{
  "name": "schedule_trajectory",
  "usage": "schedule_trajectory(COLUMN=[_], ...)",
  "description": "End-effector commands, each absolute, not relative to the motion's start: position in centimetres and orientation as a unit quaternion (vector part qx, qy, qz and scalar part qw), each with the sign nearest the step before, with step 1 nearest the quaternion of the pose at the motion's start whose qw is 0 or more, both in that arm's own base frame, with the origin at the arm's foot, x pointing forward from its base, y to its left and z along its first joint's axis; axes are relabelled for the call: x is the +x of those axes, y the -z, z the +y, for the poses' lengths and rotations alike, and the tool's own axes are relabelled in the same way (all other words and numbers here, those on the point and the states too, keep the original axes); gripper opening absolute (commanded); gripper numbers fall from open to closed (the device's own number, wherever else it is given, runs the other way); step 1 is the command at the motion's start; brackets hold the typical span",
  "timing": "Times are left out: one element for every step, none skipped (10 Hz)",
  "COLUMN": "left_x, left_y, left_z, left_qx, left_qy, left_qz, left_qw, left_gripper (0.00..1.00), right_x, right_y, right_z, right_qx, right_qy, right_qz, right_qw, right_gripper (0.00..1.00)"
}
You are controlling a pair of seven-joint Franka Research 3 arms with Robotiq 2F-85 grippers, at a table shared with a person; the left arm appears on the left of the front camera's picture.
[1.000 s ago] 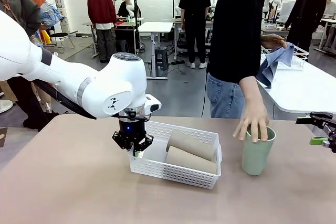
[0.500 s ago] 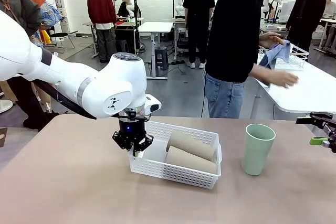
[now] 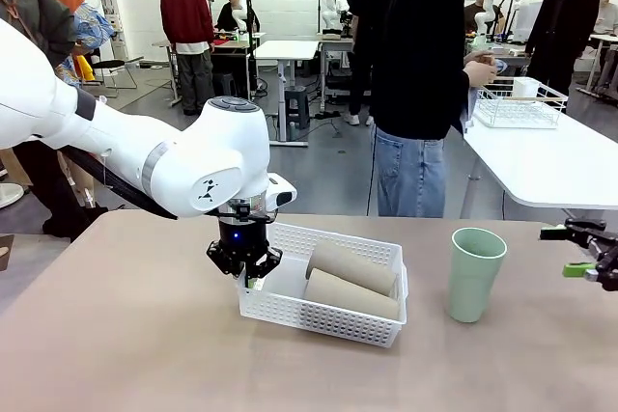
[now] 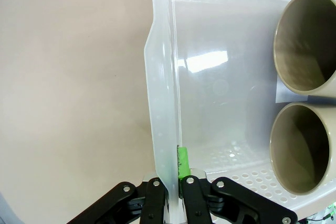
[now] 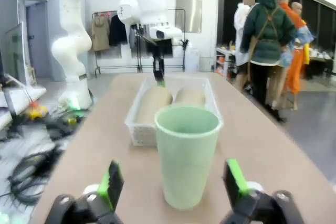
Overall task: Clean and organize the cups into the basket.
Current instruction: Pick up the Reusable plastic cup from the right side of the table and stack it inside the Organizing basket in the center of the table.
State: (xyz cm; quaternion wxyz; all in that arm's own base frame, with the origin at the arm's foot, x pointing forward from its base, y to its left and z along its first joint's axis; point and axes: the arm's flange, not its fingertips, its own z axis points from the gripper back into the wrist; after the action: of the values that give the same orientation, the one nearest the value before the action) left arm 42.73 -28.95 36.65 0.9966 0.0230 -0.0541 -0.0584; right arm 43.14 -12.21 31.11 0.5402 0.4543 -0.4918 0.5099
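**Front view.** At lower centre, the left end wall of the white basket [image 3: 323,314] is pinched by the left tool [image 3: 245,273], its fingers pressed together on the plastic. Two tan cups [image 3: 352,268] lie on their sides in the basket's right half. The mint-green cup [image 3: 473,275] stands upright on the worktop [image 3: 126,335], right of the basket and apart from it. At the right edge, the right tool [image 3: 570,251] is held spread, short of that cup. A person [image 3: 425,74] is turned away at upper centre.

**Left wrist view.** At bottom centre the basket wall [image 4: 160,103] is clamped between the pads. The tan cups' open mouths [image 4: 307,40] fill the right edge, and the basket floor beside them lies bare.

**Right wrist view.** The green cup [image 5: 186,150] is framed at centre between spread fingers [image 5: 113,179], apparently untouched, with the basket [image 5: 136,129] behind it.

The step in hand is judged to be fetching the last cup while the basket is steadied. Next, the right tool would need to be advanced around the cup and closed gently, as it looks light and easily tipped. The cup would then be laid in the bare space.
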Motion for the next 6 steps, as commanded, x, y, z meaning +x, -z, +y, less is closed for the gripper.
schedule_trajectory(left_x=[42.5,42.5,42.5,42.5,42.5,42.5], left_y=[-36.8,-36.8,-36.8,-36.8,-36.8,-36.8], left_z=[-28.9,-28.9,-28.9,-28.9,-28.9,-28.9], left_qx=[0.021,0.021,0.021,0.021,0.021,0.021], left_qy=[0.062,0.062,0.062,0.062,0.062,0.062], left_qz=[-0.057,-0.057,-0.057,-0.057,-0.057,-0.057], left_qw=[0.996,0.996,0.996,0.996,0.996,0.996], left_gripper=[0.0,0.0,0.0,0.0,0.0,0.0], right_x=[44.7,44.9,45.1,45.4,45.6,45.9], right_y=[-29.4,-28.4,-27.4,-26.5,-25.9,-25.4], right_z=[-11.0,-10.5,-10.1,-9.7,-9.1,-8.5], right_qx=[0.433,0.425,0.431,0.434,0.435,0.44], right_qy=[-0.524,-0.534,-0.534,-0.537,-0.539,-0.539], right_qz=[-0.492,-0.488,-0.482,-0.477,-0.474,-0.471], right_qw=[0.544,0.544,0.545,0.544,0.544,0.542], right_gripper=[1.0,1.0,1.0,1.0,1.0,1.0])
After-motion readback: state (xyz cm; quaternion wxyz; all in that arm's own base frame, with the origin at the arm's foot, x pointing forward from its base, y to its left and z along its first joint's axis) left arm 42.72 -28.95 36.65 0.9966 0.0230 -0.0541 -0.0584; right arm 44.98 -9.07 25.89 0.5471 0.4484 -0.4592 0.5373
